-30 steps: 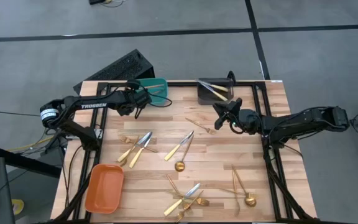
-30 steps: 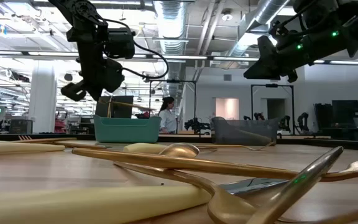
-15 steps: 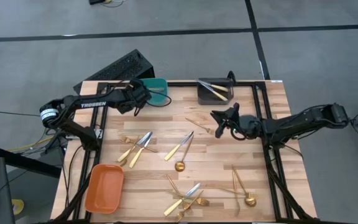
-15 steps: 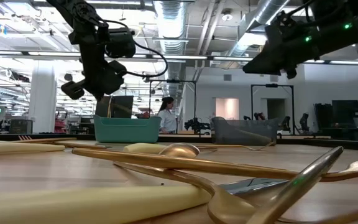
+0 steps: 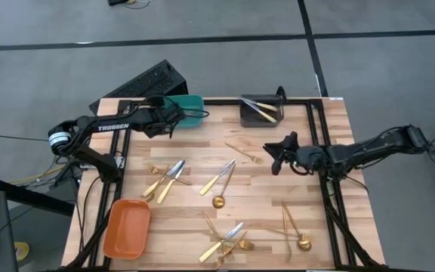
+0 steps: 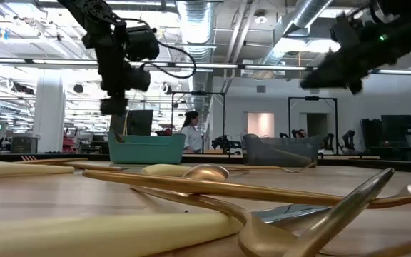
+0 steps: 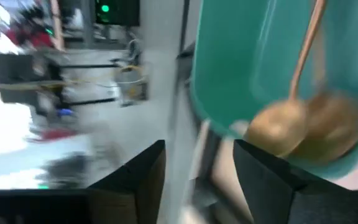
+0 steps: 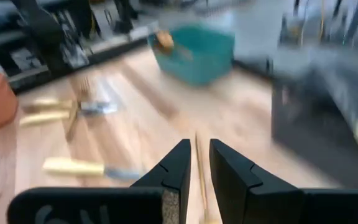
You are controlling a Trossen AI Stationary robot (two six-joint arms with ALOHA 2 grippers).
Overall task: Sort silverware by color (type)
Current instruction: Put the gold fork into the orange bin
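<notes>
While the left gripper (image 5: 174, 115) hangs over the near edge of the teal bin (image 5: 191, 103), its jaws are spread and hold nothing; just ahead of them in the left wrist view two gold spoons (image 7: 284, 121) lie inside that bin. The right gripper (image 5: 273, 151) sits above the table (image 5: 263, 189) mid-right, jaws nearly closed with a thin gap, grasping nothing. A gold fork (image 5: 245, 153) lies on the wood just ahead of those jaws, not touching them; in the right wrist view a slim gold handle (image 8: 200, 168) runs straight out from the gap. The grey bin (image 5: 261, 111), beyond the right jaws, holds a few pieces. The rest of the silverware is scattered on the table: knives (image 5: 166, 178) below the left jaws, a knife and spoon (image 5: 219, 181) mid-table, a cluster (image 5: 225, 240) at the front edge, a spoon (image 5: 302, 242) front right. The orange bin (image 5: 127, 228) is at the front left.
</notes>
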